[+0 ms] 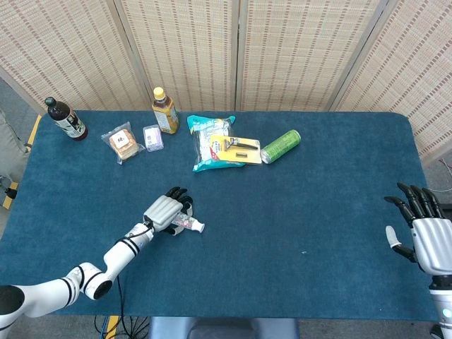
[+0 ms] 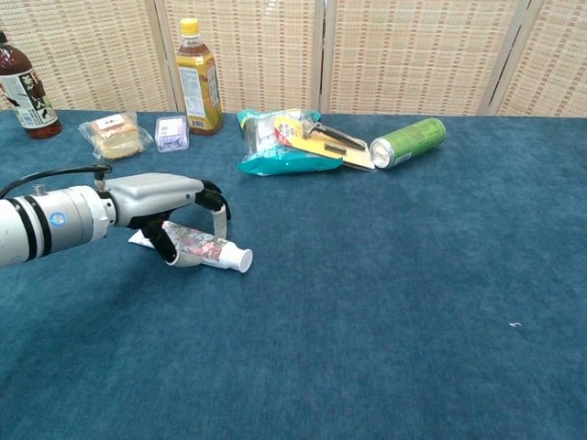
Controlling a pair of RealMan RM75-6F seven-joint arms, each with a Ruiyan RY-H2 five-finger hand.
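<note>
Mid-table, left robot hand (image 2: 170, 206) over tube (image 2: 206, 247)

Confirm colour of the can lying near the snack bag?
Green, with a silver end; the can shows best in the chest view.

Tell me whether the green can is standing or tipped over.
Tipped over. The green can lies on its side on the table, its top end facing the yellow razor pack.
</note>
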